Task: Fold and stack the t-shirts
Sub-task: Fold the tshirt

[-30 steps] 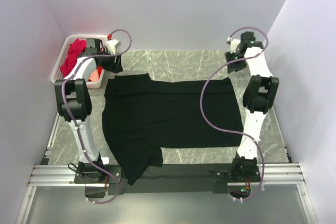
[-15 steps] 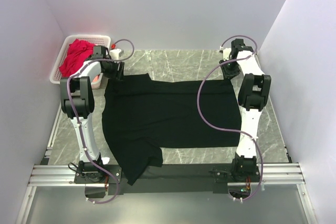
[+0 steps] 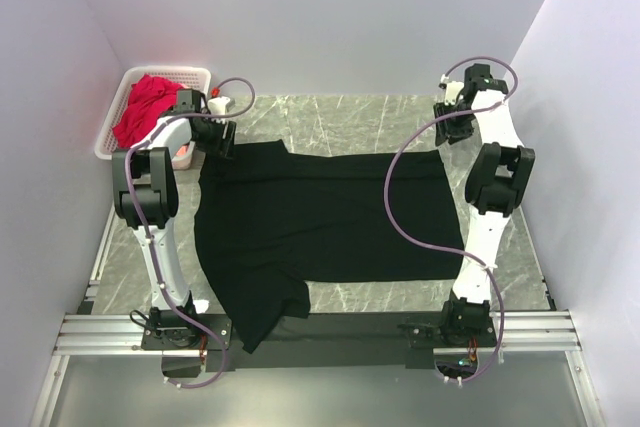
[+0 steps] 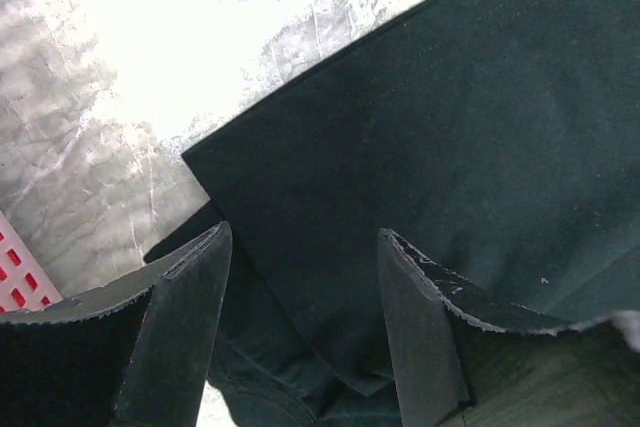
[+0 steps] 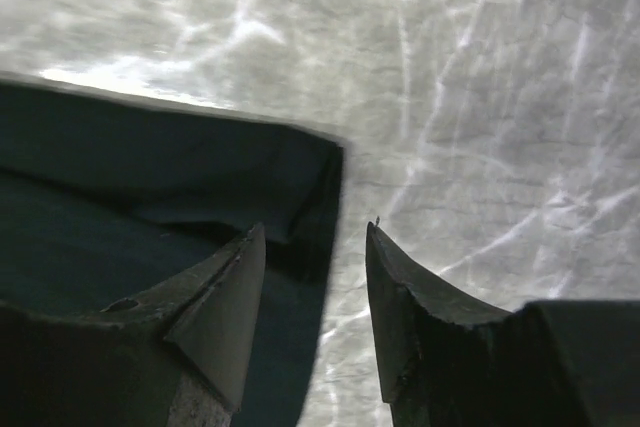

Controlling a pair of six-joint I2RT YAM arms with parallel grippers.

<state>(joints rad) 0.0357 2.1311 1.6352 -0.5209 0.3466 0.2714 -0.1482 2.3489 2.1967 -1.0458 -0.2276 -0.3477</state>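
The grey marbled table (image 3: 340, 115) carries one black t-shirt (image 3: 320, 217), spread flat across its middle and reaching the near edge at the left. A white basket (image 3: 170, 70) stands at the far left corner.

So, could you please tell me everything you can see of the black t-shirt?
The black t-shirt is plain dark cloth, spread mostly flat across the marble table. Its near-left part is rumpled and extends to the table's front edge. The left claw is open over its far-left corner, the right claw open over its far-right corner; neither grips it.
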